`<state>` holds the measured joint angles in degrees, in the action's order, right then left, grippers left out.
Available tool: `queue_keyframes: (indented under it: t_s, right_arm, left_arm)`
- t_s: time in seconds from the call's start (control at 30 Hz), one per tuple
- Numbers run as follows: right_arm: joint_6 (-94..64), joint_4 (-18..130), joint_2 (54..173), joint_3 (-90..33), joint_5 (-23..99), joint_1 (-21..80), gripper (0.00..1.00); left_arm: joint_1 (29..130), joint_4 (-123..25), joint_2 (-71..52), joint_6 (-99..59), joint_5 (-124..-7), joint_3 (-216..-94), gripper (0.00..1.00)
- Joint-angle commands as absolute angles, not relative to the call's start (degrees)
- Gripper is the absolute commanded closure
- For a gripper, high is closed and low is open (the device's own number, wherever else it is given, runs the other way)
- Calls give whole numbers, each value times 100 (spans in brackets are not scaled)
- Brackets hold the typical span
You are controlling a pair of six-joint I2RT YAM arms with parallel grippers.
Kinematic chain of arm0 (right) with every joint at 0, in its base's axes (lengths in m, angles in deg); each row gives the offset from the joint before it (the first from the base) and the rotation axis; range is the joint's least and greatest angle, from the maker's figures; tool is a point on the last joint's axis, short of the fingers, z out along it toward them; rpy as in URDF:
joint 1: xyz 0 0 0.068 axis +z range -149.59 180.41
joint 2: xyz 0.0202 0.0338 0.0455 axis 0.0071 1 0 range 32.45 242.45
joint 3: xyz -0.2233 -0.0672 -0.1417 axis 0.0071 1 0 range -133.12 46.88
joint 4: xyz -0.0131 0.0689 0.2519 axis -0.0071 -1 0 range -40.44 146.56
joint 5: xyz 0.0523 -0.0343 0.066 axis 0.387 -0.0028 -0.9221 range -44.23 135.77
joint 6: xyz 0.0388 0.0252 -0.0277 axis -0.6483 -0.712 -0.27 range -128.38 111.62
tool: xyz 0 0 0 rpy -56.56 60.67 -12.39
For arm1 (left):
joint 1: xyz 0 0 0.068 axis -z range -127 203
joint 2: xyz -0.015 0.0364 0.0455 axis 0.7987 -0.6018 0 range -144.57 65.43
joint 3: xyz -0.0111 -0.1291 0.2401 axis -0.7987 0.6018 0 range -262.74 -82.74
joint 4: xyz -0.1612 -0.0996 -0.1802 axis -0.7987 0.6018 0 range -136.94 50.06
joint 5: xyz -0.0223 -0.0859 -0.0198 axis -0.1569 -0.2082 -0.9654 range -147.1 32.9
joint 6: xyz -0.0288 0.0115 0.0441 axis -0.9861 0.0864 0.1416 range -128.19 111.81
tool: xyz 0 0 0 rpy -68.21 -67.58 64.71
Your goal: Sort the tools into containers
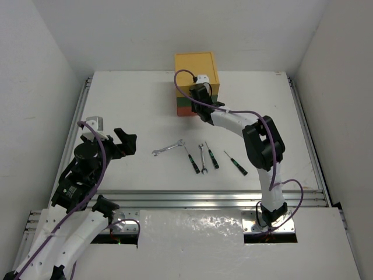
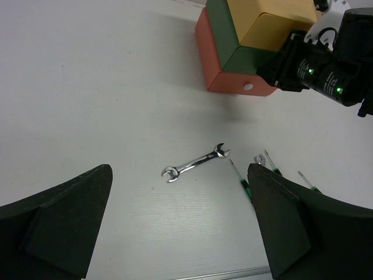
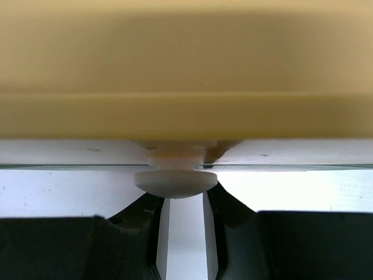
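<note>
Right hand (image 3: 180, 201): pressed up to the green drawer (image 3: 186, 64), fingers nearly together, tips at its white knob (image 3: 175, 182); couldn't tell if it was clamped.
Left hand (image 1: 127, 142): spread wide, empty.
Wrench (image 2: 195, 163): flat on the counter (image 2: 87, 87), just ahead of the left hand, apart from it.
Screwdrivers (image 1: 211, 156): near the wrench.

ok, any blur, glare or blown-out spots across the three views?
Top external: sharp, even light, soft shadows, some glare on the sheet at the near edge. Left wrist: wrench crisp, fingers dark and underexposed. Right wrist: too close, drawer and knob soft, table below nearly blown out white.
</note>
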<state>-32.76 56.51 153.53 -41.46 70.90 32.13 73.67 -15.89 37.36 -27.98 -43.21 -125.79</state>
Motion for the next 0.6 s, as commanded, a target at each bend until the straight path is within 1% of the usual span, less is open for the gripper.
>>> queue_keyframes:
  t_s: [0.0,0.57]
  right_arm:
    - [-3343,6034,15251,-4190,6986,3213,100]
    - [-3747,6324,14469,-3047,7020,3495,100]
  left_arm:
    - [7392,-1890,3731,-2753,-4357,-12572,0]
    - [7383,-1881,3757,-2753,-4339,-12572,0]
